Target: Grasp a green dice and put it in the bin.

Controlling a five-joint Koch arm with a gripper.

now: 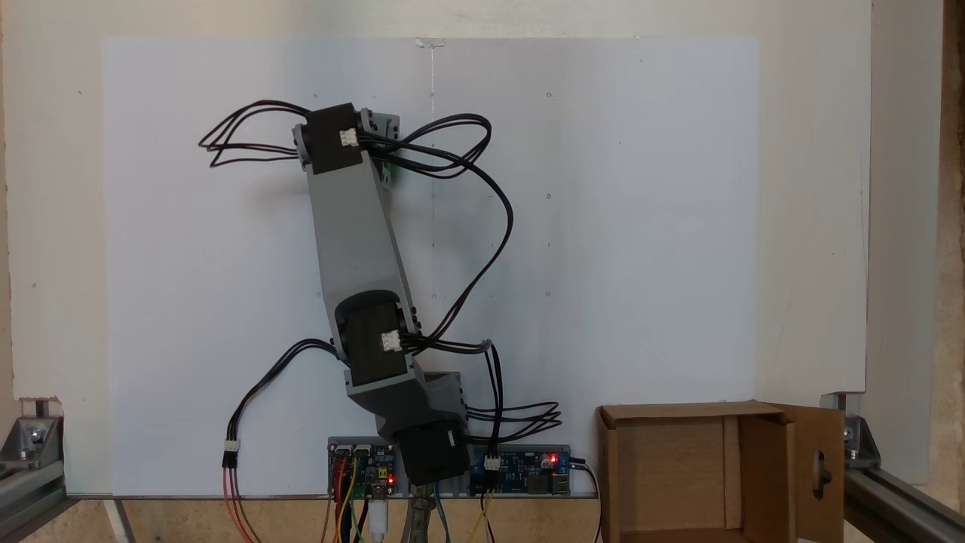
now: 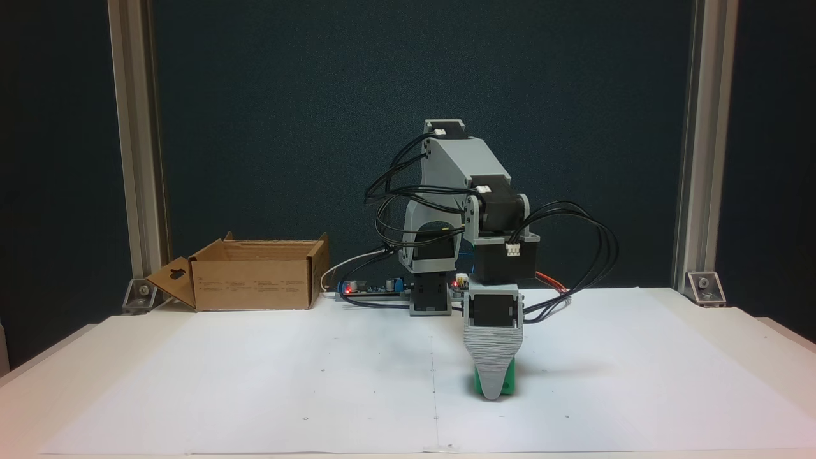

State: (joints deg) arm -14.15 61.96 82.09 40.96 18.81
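Green plastic shows on both sides of the near jaw's tip: the green dice [image 2: 489, 382] sits on the white paper [image 2: 255, 382] toward the near edge of the table [image 2: 765, 344], right of the paper's centre crease in that fixed view. The gripper [image 2: 491, 387] stands over it, one jaw hiding the other, so I cannot tell whether it is clenched. A good step makes sure of a square hold on opposite faces, then lifts straight up (cables [image 2: 593, 255] trail loosely beside). The bin [image 2: 255, 280] waits at the far left corner, a flap folded down at its side; nothing lies between.
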